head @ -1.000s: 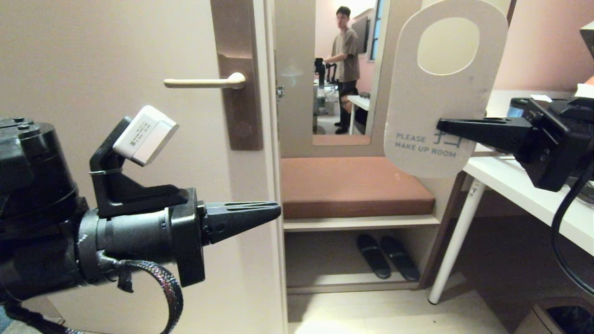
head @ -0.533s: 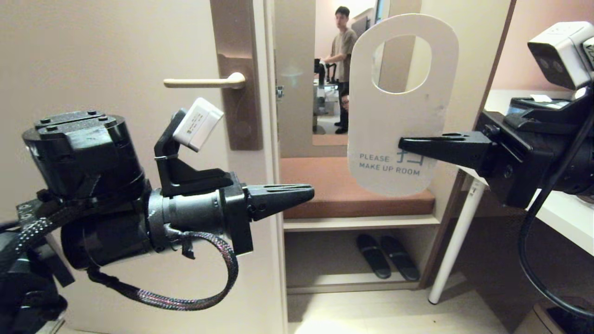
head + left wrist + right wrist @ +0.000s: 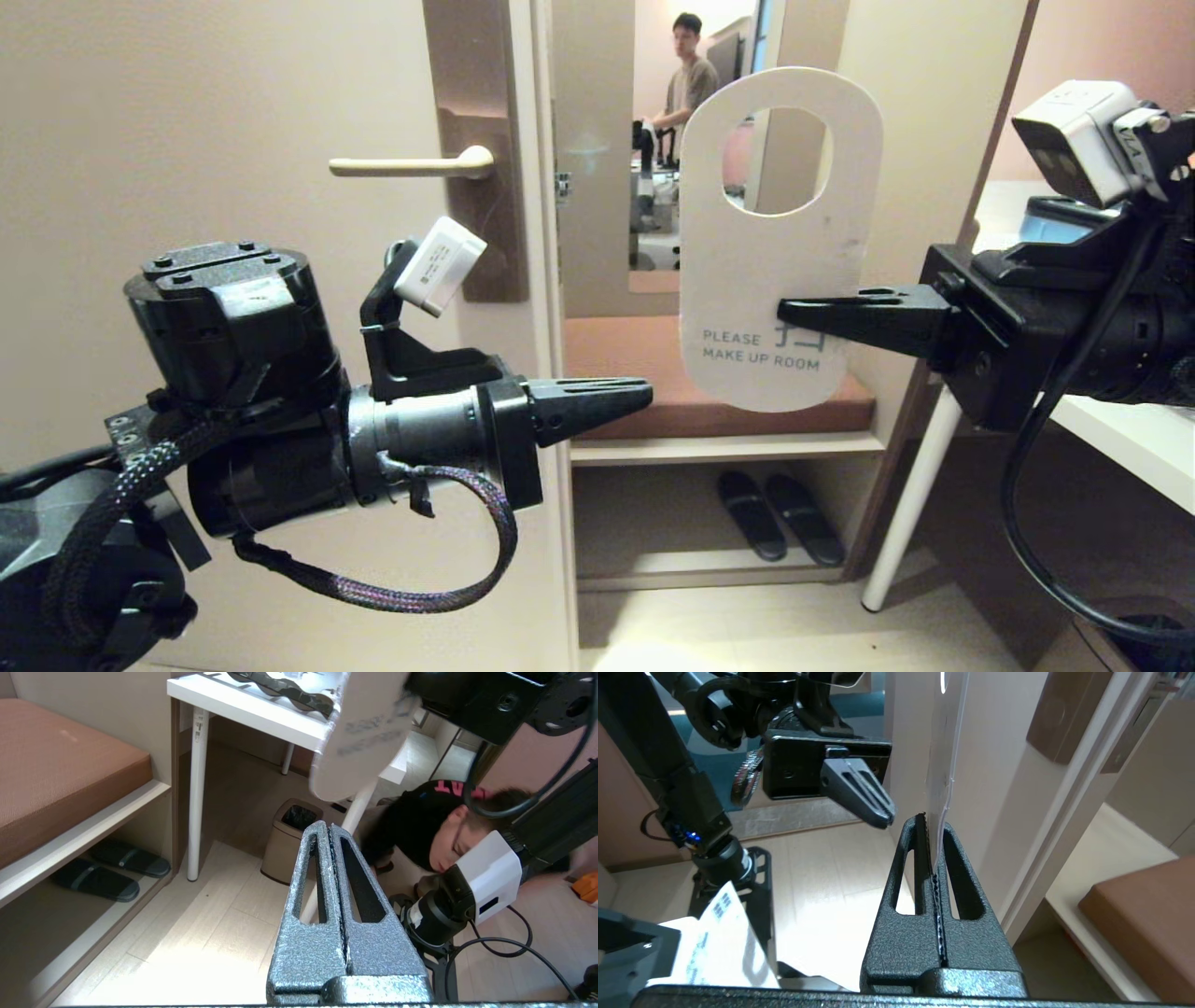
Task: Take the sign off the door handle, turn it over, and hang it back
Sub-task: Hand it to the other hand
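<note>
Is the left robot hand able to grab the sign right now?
Probably yes: the left gripper is shut and empty, just beside the sign that the right gripper holds, with nothing between; it must open first.

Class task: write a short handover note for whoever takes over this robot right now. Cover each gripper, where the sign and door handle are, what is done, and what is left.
Right gripper: shut on the sign, pinching its right edge, upright, white "PLEASE MAKE UP ROOM" face towards the head camera.
Left gripper: shut, empty, level, pointing towards the sign's lower end, apart from it.
Door handle: bare, up and left of the sign.
Done: the sign is off the handle.
Left: turn the sign over, probably by passing it to the left gripper, then hang its hole on the handle.
</note>
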